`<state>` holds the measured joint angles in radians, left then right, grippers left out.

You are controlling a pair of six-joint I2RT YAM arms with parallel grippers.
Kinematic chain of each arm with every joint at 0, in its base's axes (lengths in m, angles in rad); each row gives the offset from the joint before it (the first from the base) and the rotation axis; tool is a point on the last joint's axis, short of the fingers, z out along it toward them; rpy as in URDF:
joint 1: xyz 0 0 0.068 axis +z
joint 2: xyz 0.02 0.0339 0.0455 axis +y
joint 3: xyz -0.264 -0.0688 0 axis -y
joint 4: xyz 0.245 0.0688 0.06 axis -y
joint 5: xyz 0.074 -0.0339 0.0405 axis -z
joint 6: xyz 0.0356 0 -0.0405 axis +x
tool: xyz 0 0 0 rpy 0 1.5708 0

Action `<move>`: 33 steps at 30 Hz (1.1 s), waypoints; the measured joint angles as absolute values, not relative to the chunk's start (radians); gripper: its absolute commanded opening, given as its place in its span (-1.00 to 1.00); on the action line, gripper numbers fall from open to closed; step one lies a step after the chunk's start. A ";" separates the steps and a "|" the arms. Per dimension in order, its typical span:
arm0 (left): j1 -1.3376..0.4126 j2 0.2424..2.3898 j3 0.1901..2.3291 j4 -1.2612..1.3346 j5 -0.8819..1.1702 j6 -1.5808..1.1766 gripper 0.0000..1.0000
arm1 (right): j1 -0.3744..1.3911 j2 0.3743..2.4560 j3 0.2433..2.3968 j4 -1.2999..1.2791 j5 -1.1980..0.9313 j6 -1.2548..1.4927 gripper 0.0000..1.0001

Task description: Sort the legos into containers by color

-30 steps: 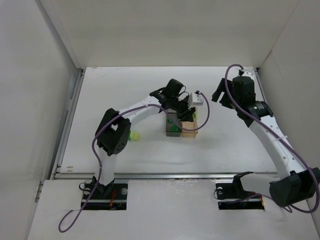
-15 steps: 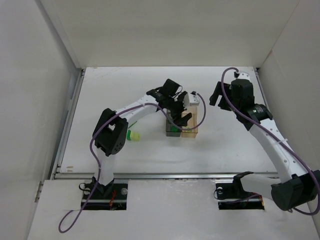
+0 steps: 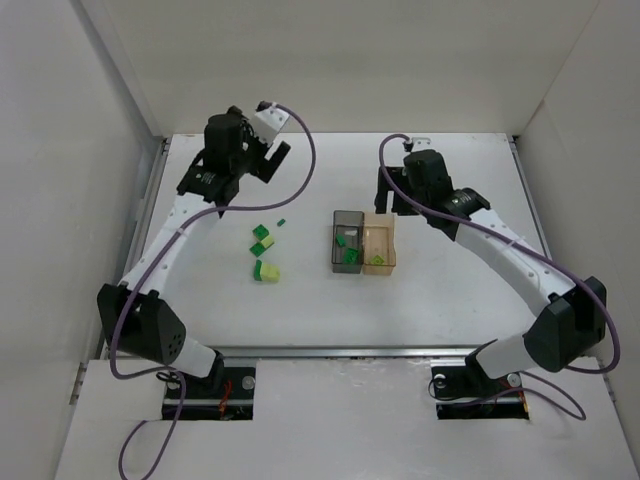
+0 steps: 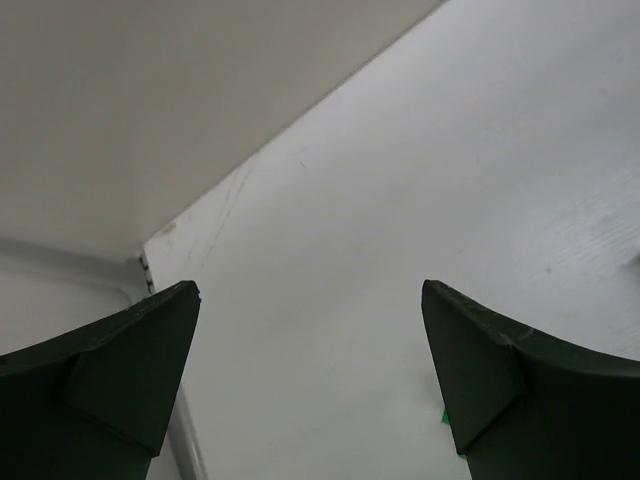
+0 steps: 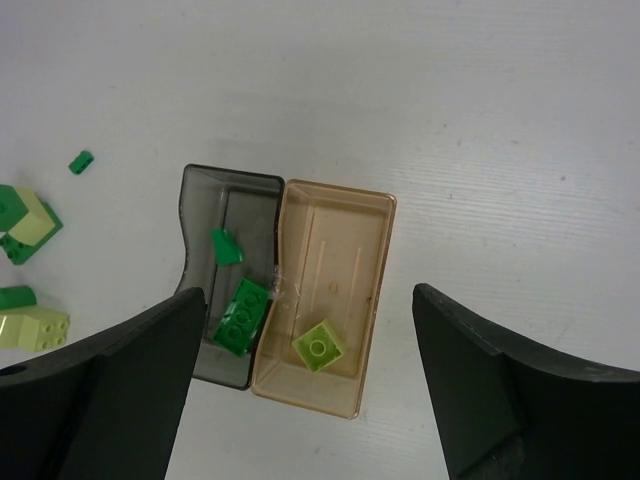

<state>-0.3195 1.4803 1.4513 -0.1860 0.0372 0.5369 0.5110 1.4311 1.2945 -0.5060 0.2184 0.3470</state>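
Note:
Two containers stand side by side mid-table: a smoky grey one (image 3: 346, 243) (image 5: 200, 200) and an amber one (image 3: 379, 243) (image 5: 340, 230). The grey box holds two dark green legos (image 5: 240, 315), the amber box a pale yellow-green one (image 5: 319, 346). Several loose legos (image 3: 262, 250) (image 5: 25, 220), dark green and pale, lie left of the boxes. My right gripper (image 3: 392, 195) (image 5: 308, 295) hovers open above the boxes, nothing between its fingers. My left gripper (image 3: 262, 165) (image 4: 310, 380) is open and empty near the table's back left, away from the legos.
White walls enclose the table on the left, back and right. The left wrist view shows the table's edge strip (image 4: 190, 450) by the wall and a green speck (image 4: 443, 417) beside the right finger. One tiny green piece (image 5: 80, 161) lies apart from the loose group.
The left arm swung away from the containers to the back left, its jaws opening on the way. The right arm moved left to above the containers. The loose legos now show.

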 measured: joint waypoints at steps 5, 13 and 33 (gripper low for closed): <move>-0.279 1.523 1.262 -0.264 0.096 0.543 0.62 | 0.516 1.460 1.303 -0.487 0.144 0.351 0.79; -0.253 1.619 1.094 -0.359 0.129 0.540 0.44 | 0.558 1.495 1.309 -0.464 0.097 0.363 0.79; -0.245 1.797 1.250 -0.401 0.198 0.504 -1.00 | 0.593 1.542 1.311 -0.464 0.097 0.363 0.79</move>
